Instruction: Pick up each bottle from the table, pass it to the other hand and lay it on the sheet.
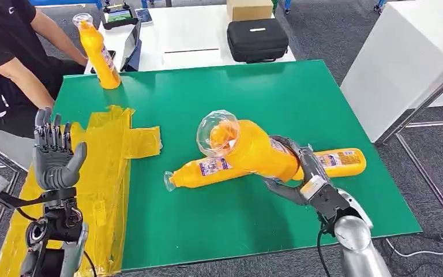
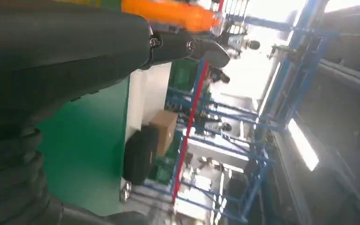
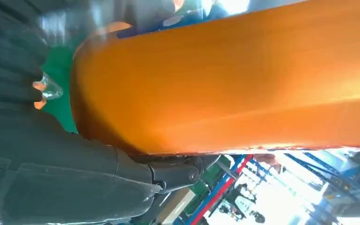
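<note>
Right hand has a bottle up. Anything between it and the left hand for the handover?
Nothing visible. The held bottle in the right hand faces bare green table toward the open left hand. The lying bottles stay below.

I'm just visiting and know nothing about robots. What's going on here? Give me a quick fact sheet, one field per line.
Right hand: grips an orange bottle, clear cap end toward the camera
Left hand: raised, fingers spread, holding nothing, above the yellow sheet
Two lying bottles: on their sides on the green table, partly behind the held one
Standing bottle: upright at the table's far left corner
Person: seated beyond that corner
Black case: on the white table behind
</note>
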`<act>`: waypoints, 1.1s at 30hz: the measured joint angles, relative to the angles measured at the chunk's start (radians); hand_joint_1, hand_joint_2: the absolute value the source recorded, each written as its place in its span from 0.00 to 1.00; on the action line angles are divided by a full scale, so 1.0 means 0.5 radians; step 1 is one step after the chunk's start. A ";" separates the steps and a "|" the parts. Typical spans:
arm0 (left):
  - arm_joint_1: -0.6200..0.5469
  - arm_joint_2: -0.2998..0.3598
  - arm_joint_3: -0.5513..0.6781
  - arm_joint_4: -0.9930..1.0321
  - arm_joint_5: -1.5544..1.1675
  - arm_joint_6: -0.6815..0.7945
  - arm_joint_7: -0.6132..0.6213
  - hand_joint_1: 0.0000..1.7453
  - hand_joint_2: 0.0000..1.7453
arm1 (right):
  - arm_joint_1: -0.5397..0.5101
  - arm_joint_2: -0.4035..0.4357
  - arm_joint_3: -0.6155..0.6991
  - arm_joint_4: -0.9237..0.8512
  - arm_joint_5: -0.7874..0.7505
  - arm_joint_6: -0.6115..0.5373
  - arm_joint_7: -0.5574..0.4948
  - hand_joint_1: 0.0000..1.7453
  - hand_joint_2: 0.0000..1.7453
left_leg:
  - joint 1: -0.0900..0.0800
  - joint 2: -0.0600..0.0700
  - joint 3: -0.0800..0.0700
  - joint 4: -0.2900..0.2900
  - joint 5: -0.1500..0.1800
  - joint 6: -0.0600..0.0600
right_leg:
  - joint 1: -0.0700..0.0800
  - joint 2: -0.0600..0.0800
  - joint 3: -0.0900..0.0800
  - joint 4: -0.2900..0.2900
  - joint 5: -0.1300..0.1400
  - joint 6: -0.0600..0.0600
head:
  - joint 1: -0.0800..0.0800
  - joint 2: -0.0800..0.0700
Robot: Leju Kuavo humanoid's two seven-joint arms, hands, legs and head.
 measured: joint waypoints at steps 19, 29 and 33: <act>-0.034 -0.052 -0.262 -0.030 0.345 -0.146 0.129 0.00 1.00 | -0.670 0.244 0.088 0.587 0.023 -0.037 0.072 1.00 1.00 | 0.000 0.000 -0.001 0.000 0.003 0.002 | 0.000 0.000 -0.001 0.001 0.001 0.000 | 0.001 0.000; -0.124 -0.121 -0.327 -0.027 0.297 -0.093 0.136 0.00 1.00 | -0.859 0.413 0.169 0.847 0.081 -0.050 0.137 1.00 1.00 | 0.000 -0.001 -0.002 0.000 0.004 0.003 | 0.000 -0.001 -0.002 0.001 0.001 0.000 | 0.001 0.000; -0.184 -0.142 -0.351 -0.011 0.235 -0.051 0.138 0.00 1.00 | -0.917 0.494 0.227 0.974 0.112 -0.067 0.153 1.00 1.00 | 0.000 0.000 -0.002 0.000 0.004 0.003 | 0.000 0.000 -0.002 0.001 0.001 0.000 | 0.001 0.000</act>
